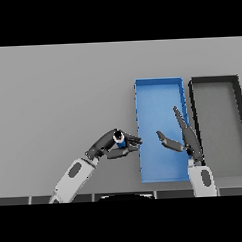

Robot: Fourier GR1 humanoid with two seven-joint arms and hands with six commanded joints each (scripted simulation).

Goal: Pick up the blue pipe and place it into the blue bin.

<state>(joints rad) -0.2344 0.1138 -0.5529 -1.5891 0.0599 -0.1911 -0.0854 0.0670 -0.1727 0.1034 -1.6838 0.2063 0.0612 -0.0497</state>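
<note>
A short blue pipe with a pale ring end sits in my left hand, whose fingers and thumb are curled round it. The hand hovers just left of the blue bin, a long rectangular tray lying at centre right of the grey table. Its fingertips reach the bin's left wall. My right hand is open over the bin's right half, fingers straight and pointing away from me, thumb spread toward the left.
A black bin of similar shape lies directly right of the blue one, their walls almost touching. The grey table stretches wide to the left and behind.
</note>
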